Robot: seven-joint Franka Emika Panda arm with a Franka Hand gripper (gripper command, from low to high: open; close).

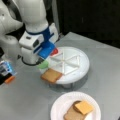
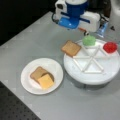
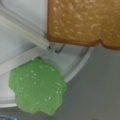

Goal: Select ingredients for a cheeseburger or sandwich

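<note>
A white divided tray (image 1: 82,63) (image 2: 110,72) holds a tan bread square (image 1: 51,75) (image 2: 71,48) (image 3: 85,22), a green leaf (image 1: 43,64) (image 2: 89,40) (image 3: 37,91) and a red disc (image 1: 54,52) (image 2: 110,47). My gripper (image 1: 43,59) (image 2: 85,31) hangs just above the tray's rim, over the leaf and beside the bread. Its fingers do not show in the wrist view. On the white plate (image 1: 60,105) (image 2: 27,82) lies a stack: a bread square (image 1: 71,115) (image 2: 37,73), the dark patty (image 2: 51,75) peeking out, and the yellow-orange cheese square (image 1: 83,107) (image 2: 46,81) on top.
The tray and plate stand on a grey table (image 1: 107,57) (image 2: 37,37). A blue and orange item (image 1: 7,72) lies at a front view's left. The arm's white body (image 1: 15,37) fills that side. A black perforated board (image 2: 15,110) borders the table.
</note>
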